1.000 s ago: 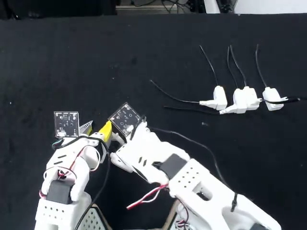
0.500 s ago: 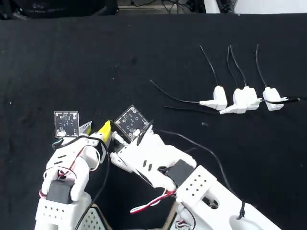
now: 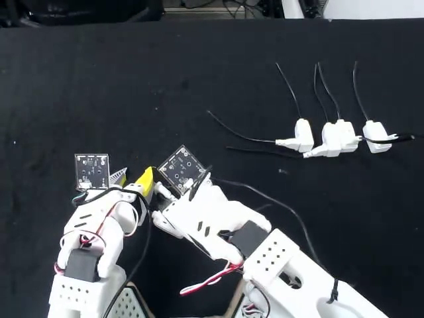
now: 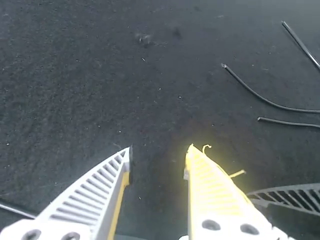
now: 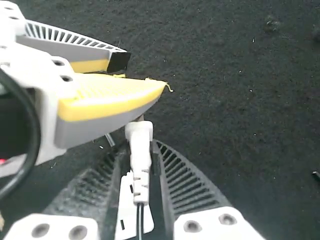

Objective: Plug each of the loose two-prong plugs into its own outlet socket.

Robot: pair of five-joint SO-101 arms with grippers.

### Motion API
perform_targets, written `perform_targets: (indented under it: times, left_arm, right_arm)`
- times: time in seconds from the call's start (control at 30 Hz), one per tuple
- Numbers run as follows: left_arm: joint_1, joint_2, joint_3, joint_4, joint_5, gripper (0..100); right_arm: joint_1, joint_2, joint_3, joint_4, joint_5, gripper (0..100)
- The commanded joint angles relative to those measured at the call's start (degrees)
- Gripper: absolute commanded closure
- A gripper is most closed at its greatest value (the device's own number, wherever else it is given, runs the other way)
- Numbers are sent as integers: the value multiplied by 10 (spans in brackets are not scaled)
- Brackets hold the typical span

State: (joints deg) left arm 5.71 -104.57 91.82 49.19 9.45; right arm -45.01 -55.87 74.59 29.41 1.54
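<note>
The two-prong plug (image 5: 140, 142) is clamped between the fingers of my right gripper (image 5: 139, 156), at the near left of the table (image 3: 99, 79). Its black cord (image 3: 278, 202) trails off to the right. My left gripper (image 4: 159, 152) is released and empty, just beside the plug.

Procedure, as I judge it:
- Carry the plug to the far right.
- Align it squarely with a free socket.
- Prevent the cord from snagging.

Count:
- One held plug.
- Four white connector bodies (image 3: 338, 137) in a row at the far right.
- Several black wires (image 3: 238, 136) near them.
</note>
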Motion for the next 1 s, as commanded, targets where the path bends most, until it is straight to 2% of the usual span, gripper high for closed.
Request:
perform_targets:
  times: [0.0, 0.6, 0.83, 0.97]
  left_arm:
    - [5, 4, 0, 0, -5, 812]
    - [8, 3, 15, -3, -6, 812]
    - [8, 3, 15, -3, -6, 812]
    - [-7, 3, 15, -32, -3, 812]
  right_arm:
    - [-1, -23, -18, -4, -4, 988]
    - [17, -23, -24, -2, -6, 988]
    - [15, -23, -22, -4, -37, 988]
    - [15, -21, -21, -4, -36, 988]
